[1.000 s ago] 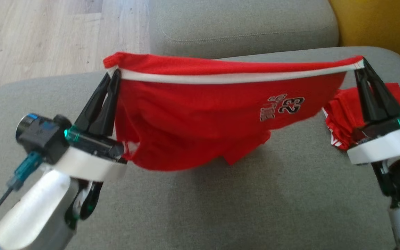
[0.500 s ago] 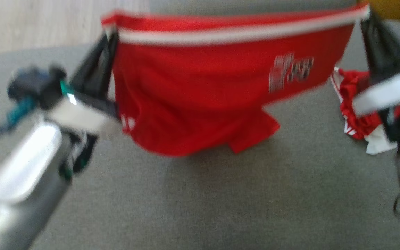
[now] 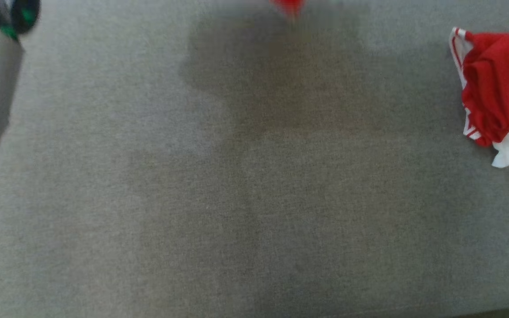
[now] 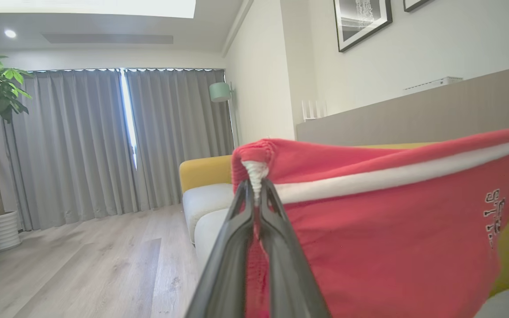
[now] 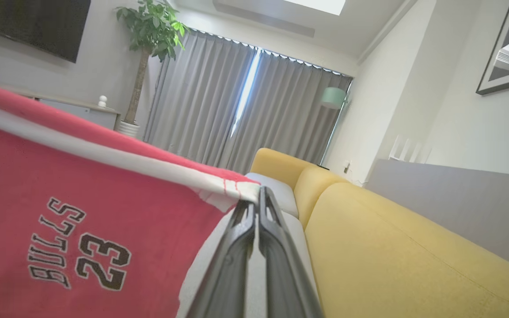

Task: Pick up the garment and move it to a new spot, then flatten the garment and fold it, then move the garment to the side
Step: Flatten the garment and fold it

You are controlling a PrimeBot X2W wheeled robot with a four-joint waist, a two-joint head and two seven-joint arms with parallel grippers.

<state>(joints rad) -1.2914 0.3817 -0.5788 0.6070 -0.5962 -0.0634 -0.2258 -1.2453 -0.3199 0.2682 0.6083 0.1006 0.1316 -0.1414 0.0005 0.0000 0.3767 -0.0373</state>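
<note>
Right, my left tool (image 4: 254, 187) is pressed together on one top corner of the red garment (image 4: 391, 247), right at its white band. My right tool (image 5: 256, 203) is pinching the opposite corner, so the cloth hangs stretched in the air between them, its "BULLS 23" print facing the right wrist camera. Below, on the grey cushion (image 3: 237, 198), a crumpled red-and-white cloth (image 3: 497, 84) lies at the right edge.

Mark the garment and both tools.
garment (image 5: 38, 176), right wrist view, red panel above print.
left tool (image 4: 256, 189), left wrist view, between tips at white band.
right tool (image 5: 256, 204), right wrist view, between tips at corner.
</note>
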